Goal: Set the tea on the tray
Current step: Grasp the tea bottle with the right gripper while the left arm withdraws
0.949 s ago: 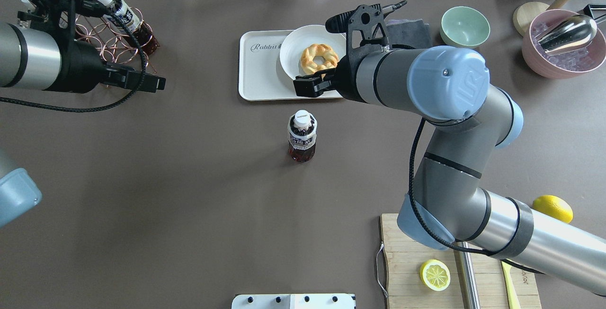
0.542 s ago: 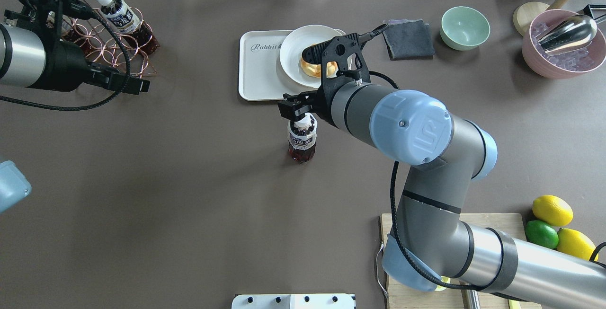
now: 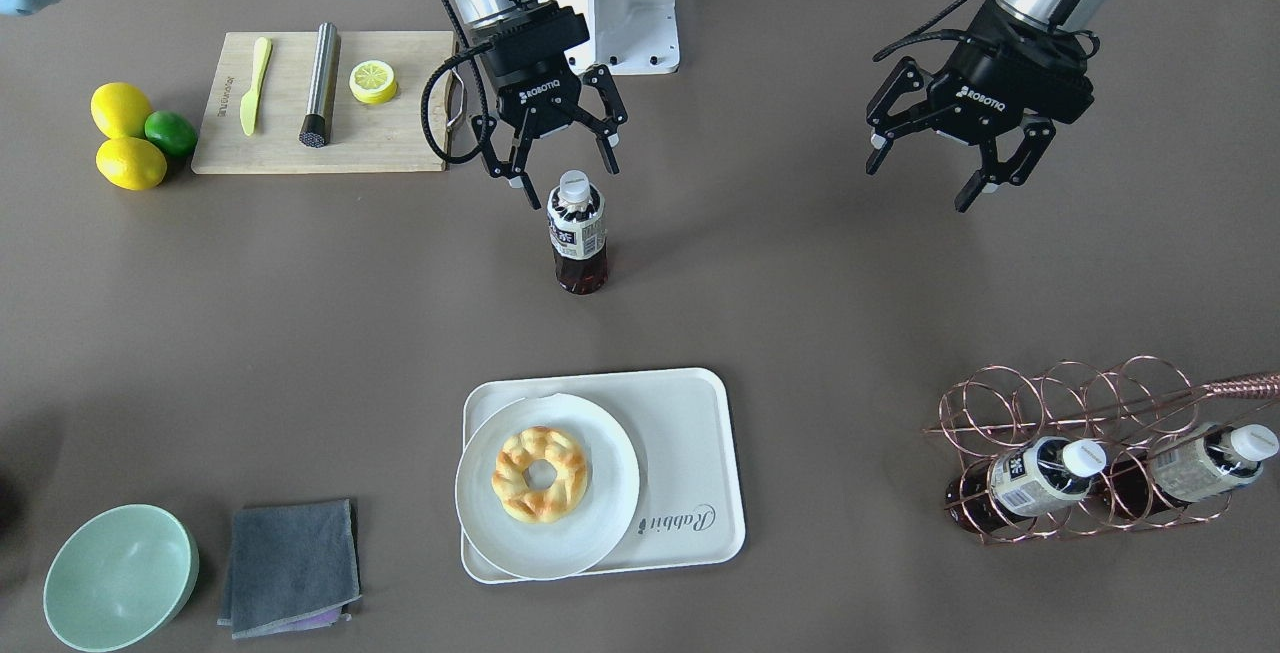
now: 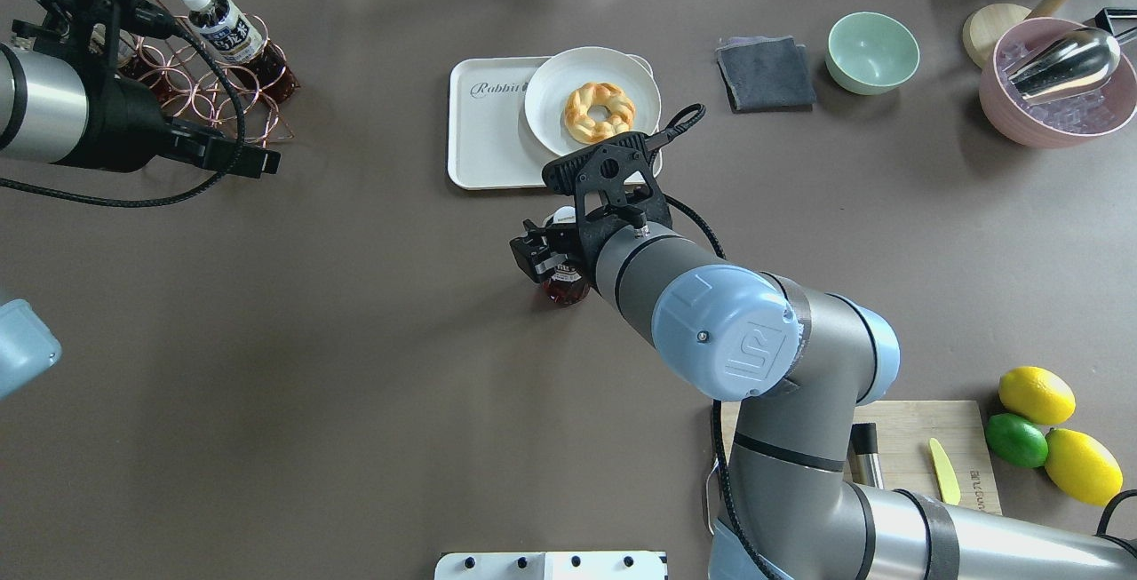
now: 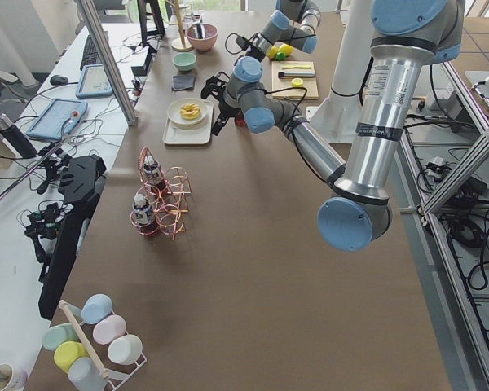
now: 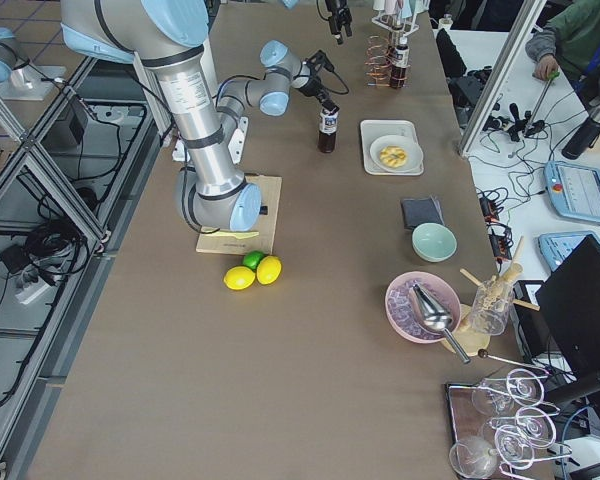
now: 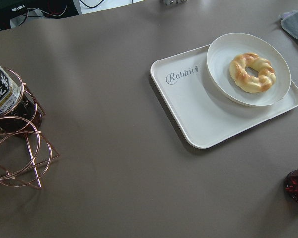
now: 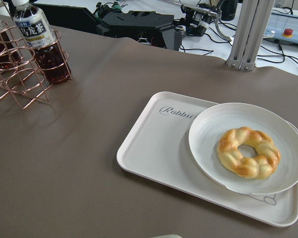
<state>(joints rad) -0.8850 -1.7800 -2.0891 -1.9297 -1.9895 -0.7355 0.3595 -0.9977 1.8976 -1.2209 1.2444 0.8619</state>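
Note:
The tea (image 3: 577, 233), a small bottle of reddish-brown liquid with a white cap and a dark-blue-and-white label, stands upright mid-table. My right gripper (image 3: 566, 178) is open, with its fingers either side of the cap and not touching it. In the overhead view the right gripper (image 4: 536, 258) hides most of the tea (image 4: 566, 290). The off-white "Rabbit" tray (image 3: 690, 433) lies beyond the tea, away from the robot, and also shows in the overhead view (image 4: 484, 140). It holds a round plate (image 3: 478, 518) with a doughnut (image 3: 541, 473). My left gripper (image 3: 925, 178) is open and empty, off to the side.
A copper wire rack (image 3: 1080, 413) with two beige-labelled bottles stands at the far left corner. A cutting board (image 3: 400, 138) with a lemon slice, lemons and a lime (image 3: 169, 131) lie near the right arm's base. A green bowl (image 3: 120, 578), a grey cloth (image 3: 290, 568) and a pink bowl (image 4: 1057, 83) sit far right.
My right gripper has moved from over the tray back toward the robot and down, and now straddles the tea's cap. My left arm has drawn back a little to the left.

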